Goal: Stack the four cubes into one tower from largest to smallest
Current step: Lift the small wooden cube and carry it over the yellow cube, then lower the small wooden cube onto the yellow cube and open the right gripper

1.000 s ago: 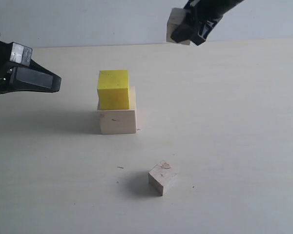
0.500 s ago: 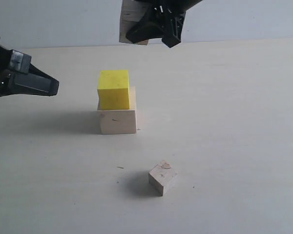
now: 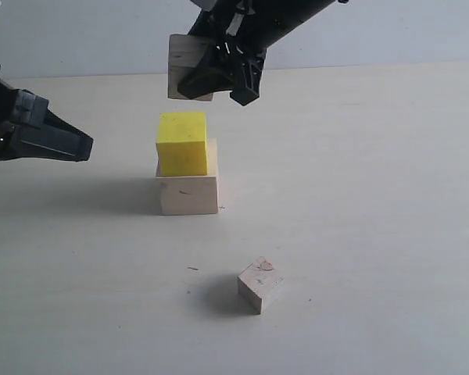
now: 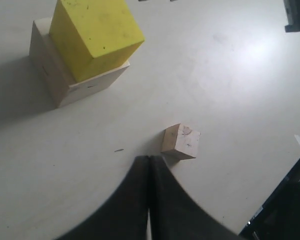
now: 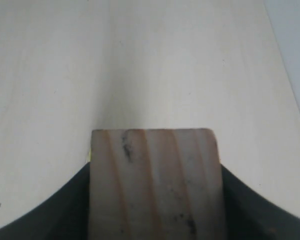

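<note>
Striped wood grain marks the cube (image 3: 189,66) that the right fingers (image 3: 246,82) clamp from two sides, holding it in the air clear of the bench (image 3: 359,195). Below those fingers, and slightly to one side of them, stands the part-built tower: the yellow cube (image 3: 182,143) on the large pale cube (image 3: 187,195).

The main risk is a poor landing. The yellow cube sits off-centre on its base, pushed toward one edge, so its top is a small target and any sideways push could slide it further out. The held cube is not yet squarely over it; lowered from here, it would likely catch an edge and tip or drop to the bench. The fingertips also reach about as low as the cube's underside, so a tip may strike the yellow cube before the wood does and knock the stack. In the right wrist view the held cube fills the space between the fingers and hides the stack, which makes fine alignment harder to judge. Opening while the cube is tilted or above the surface could make it bounce off.

The left fingers (image 4: 135,200) are pressed together on nothing, off to the side of the tower. The smallest cube (image 3: 259,284) lies on the bench far from their tips, well apart from the stack.
</note>
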Tool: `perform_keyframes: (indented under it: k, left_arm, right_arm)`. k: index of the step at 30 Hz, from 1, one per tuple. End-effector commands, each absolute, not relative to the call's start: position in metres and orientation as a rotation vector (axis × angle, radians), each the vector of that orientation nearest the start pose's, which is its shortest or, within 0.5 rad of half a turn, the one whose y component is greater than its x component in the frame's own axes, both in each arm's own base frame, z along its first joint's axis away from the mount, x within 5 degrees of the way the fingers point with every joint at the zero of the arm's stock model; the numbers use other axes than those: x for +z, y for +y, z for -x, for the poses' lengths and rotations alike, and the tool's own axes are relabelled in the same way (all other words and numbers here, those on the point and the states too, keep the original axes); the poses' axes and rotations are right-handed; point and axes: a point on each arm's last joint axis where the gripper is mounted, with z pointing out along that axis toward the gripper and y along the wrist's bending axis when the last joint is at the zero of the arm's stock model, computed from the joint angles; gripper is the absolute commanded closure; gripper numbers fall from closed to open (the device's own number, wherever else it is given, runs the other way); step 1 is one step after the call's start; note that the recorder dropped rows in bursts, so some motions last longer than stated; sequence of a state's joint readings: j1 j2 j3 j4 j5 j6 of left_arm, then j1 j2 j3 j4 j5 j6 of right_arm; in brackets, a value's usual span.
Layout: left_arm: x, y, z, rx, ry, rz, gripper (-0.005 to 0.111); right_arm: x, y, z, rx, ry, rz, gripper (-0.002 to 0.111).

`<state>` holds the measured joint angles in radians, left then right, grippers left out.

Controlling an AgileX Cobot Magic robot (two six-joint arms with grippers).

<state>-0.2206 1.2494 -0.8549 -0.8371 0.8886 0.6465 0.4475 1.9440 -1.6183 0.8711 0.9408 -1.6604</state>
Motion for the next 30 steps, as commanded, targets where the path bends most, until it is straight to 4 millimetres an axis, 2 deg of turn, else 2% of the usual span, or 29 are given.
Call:
perform_keyframes:
  k: [1, 8, 30]
  left_arm:
    - [0.288, -0.102, -0.215, -0.853, 2.437, -0.551, 0.107]
    - [0.288, -0.102, -0.215, -0.853, 2.437, -0.551, 0.107]
    - [0.288, -0.101, -0.217, -0.833, 2.429, -0.548, 0.107]
  right_arm:
    - [0.273, 0.248, -0.360, 0.562, 1.558, 1.734, 0.108]
    - [0.249, 0.255, -0.365, 0.510, 1.620, 1.776, 0.108]
    - [0.249, 0.264, -0.358, 0.530, 1.602, 1.791, 0.108]
